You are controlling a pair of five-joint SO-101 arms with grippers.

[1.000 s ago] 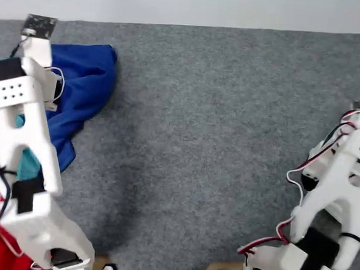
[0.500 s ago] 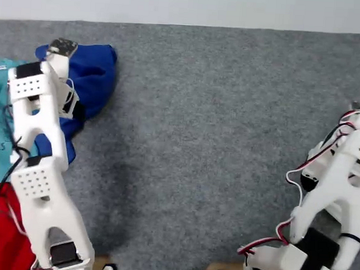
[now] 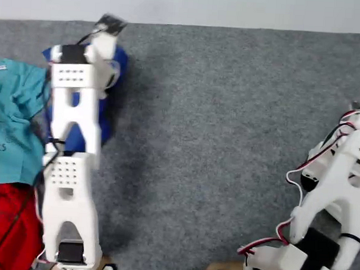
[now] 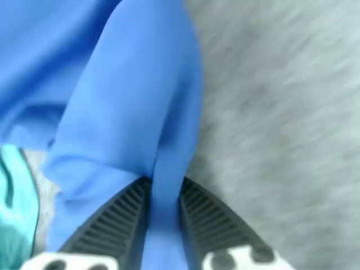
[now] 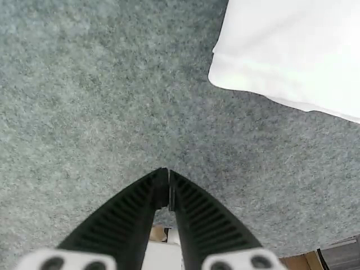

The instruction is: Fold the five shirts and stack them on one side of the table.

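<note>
LEFT ARM TAKES UP THE BLUE SHIRT: The left gripper is clamped on a ridge of the blue shirt at the far left corner of the grey-carpeted counter. Beside it lies a rumpled teal shirt, and a red shirt sits nearer the arms' bases. The right gripper, jaws together on nothing, hangs over bare carpet near a white cloth, seemingly a shirt with a straight, flat edge. The step in hand looks like drawing one shirt from the heap for folding. The next move likely calls for carrying it to the open middle and spreading it flat, probably with the right arm's help.
</note>
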